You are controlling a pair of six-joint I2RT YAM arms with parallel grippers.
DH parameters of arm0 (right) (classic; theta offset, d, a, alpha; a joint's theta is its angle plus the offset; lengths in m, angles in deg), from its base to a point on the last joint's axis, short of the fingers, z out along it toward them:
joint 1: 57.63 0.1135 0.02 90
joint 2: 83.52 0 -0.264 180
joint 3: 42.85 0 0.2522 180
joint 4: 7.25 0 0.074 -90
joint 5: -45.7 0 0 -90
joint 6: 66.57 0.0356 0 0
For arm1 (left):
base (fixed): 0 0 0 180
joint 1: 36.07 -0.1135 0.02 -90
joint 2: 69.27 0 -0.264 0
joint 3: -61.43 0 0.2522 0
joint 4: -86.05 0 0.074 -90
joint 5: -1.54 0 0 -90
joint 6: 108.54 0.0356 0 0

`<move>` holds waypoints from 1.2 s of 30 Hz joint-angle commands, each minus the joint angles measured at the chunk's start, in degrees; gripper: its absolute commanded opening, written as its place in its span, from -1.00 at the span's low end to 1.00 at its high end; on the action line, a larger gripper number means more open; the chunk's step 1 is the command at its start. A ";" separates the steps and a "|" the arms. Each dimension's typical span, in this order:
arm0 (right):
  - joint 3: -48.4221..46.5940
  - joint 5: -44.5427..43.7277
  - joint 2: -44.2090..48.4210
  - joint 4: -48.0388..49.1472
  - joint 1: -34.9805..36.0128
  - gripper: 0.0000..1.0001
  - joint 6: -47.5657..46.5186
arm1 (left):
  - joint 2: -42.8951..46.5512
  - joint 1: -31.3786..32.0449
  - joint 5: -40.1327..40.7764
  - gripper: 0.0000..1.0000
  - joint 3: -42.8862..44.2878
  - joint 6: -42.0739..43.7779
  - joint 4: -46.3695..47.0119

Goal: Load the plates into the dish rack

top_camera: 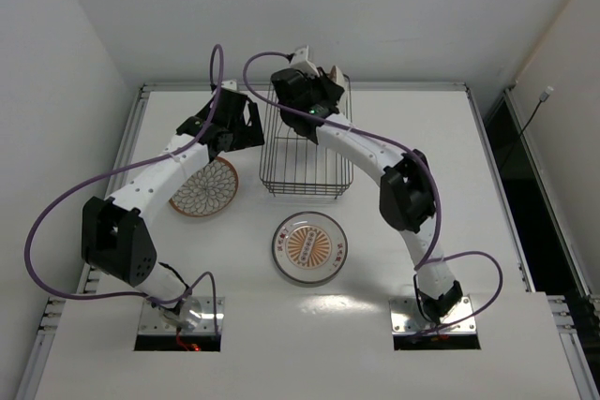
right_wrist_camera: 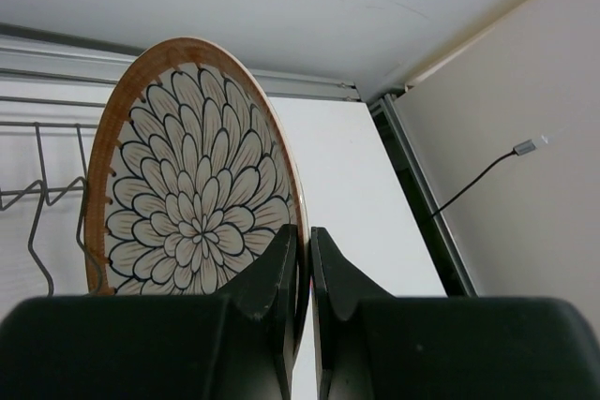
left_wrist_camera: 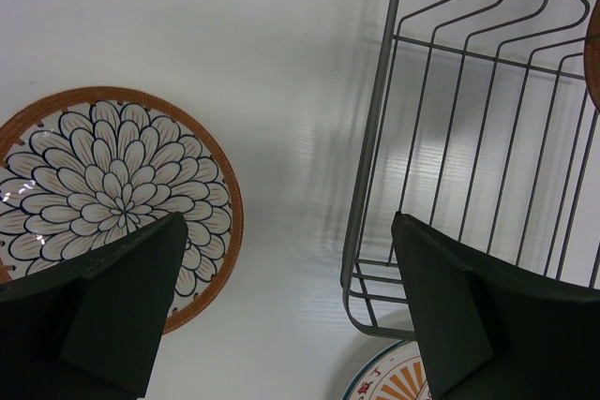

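Observation:
My right gripper [right_wrist_camera: 303, 236] is shut on the rim of a brown-rimmed floral plate [right_wrist_camera: 187, 194], holding it upright on edge over the far end of the black wire dish rack [top_camera: 305, 152]; that plate shows only as an edge in the top view [top_camera: 336, 77]. My left gripper [left_wrist_camera: 286, 264] is open and empty, hovering over bare table between a second brown-rimmed floral plate [left_wrist_camera: 103, 185], flat on the table [top_camera: 204, 187], and the rack's near-left corner [left_wrist_camera: 375, 259]. The pale-rimmed plate with the orange centre [top_camera: 309, 247] lies flat in front of the rack.
The rack's upright wire dividers [right_wrist_camera: 37, 189] stand left of the held plate. The table's far edge rail [top_camera: 403, 88] and the back wall lie just behind the rack. A dark gap and a cable [right_wrist_camera: 469, 189] run along the table's right side.

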 commanded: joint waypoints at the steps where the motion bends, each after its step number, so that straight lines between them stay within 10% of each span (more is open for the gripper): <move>1: 0.28 -4.18 1.25 5.02 -0.05 -1.00 -1.64 | -0.19 -0.27 -0.20 0.80 2.07 -0.82 0.36; 36: 7.23 -4.18 -2.18 6.53 6.90 -0.97 -3.15 | -0.19 -0.27 0.41 0.80 2.07 -0.82 0.36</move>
